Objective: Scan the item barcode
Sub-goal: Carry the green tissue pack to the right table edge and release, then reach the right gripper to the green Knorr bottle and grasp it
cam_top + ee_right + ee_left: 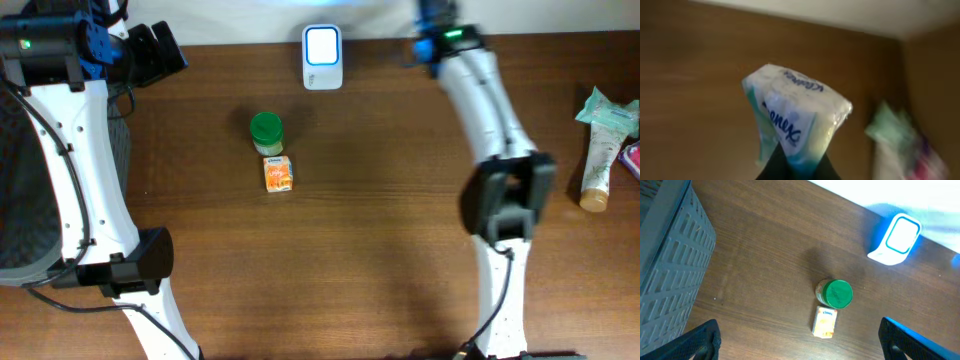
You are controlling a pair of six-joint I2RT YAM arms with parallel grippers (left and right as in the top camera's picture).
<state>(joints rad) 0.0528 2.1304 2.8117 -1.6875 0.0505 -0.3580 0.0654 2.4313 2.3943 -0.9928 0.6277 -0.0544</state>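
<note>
The right arm (490,120) is reaching toward the back of the table (380,250), and its jaws are clenched on the bottom edge of a white and teal plastic-wrapped Kleenex tissue pack (796,120), holding it up in the air. From above, the wrist is sitting just right of the small white scanner with the glowing screen (322,57). The left arm (75,150) is hanging back by the grey slatted basket (670,255), its jaws spread wide with nothing in them.

To my eye the pack is being carried off to the right side of the table. I cannot see a barcode on the faces showing, and the next move is looking like an opening of the jaws to set the pack down there.
</note>
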